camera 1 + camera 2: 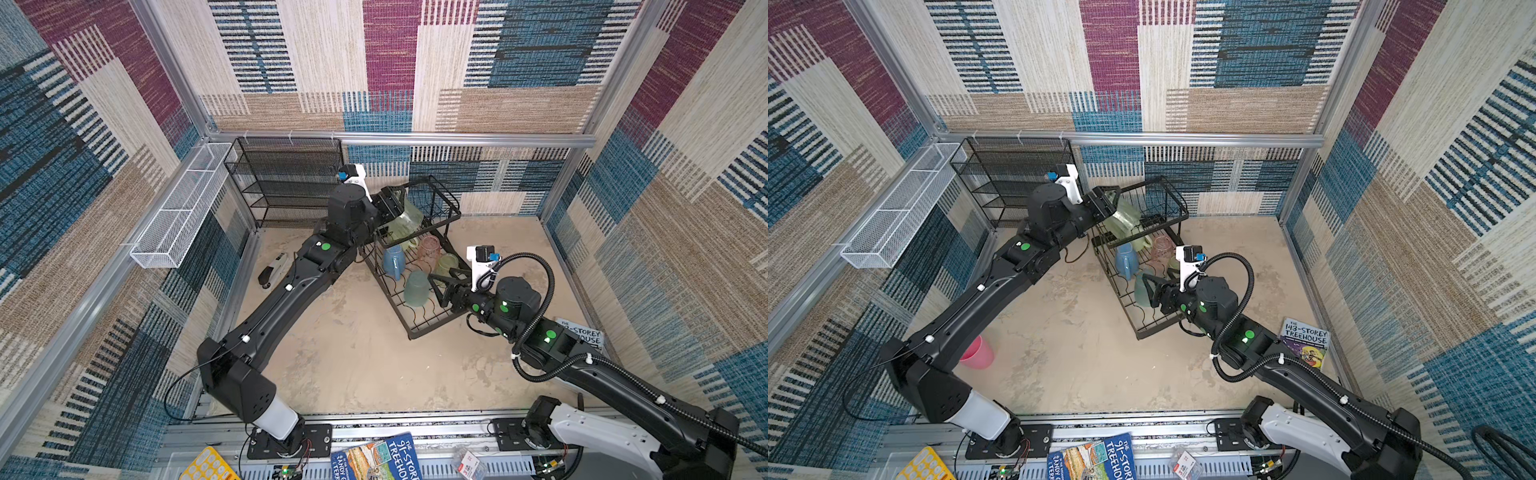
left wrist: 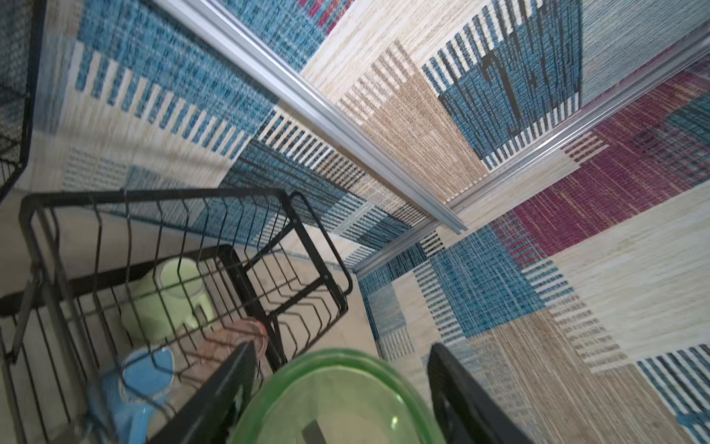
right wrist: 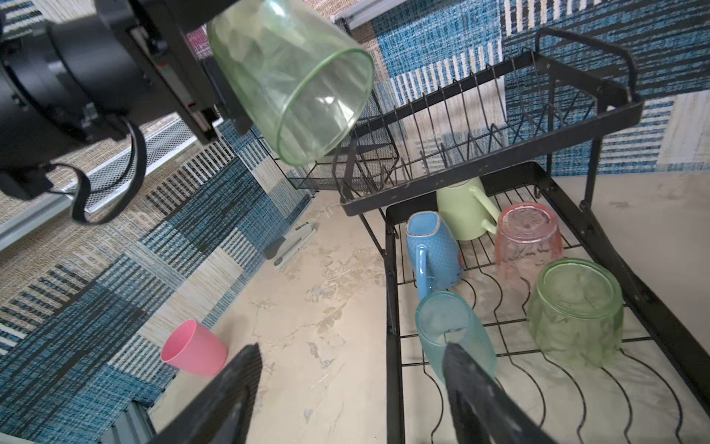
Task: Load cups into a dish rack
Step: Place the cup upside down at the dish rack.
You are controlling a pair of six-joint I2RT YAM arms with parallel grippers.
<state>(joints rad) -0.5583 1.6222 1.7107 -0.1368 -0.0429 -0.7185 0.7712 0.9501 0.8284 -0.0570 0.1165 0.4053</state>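
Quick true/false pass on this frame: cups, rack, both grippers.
1. The left gripper holds a translucent green tumbler. True.
2. Five cups sit on the lower tray of the black wire dish rack. True.
3. The right gripper is shut on the translucent teal tumbler. False: the right gripper is open and empty, close to the translucent teal tumbler, which sits on the lower tray.
4. The opaque pink cup sits in the raised basket. False: the opaque pink cup is on the table, outside the rack, and the raised basket holds no cup.
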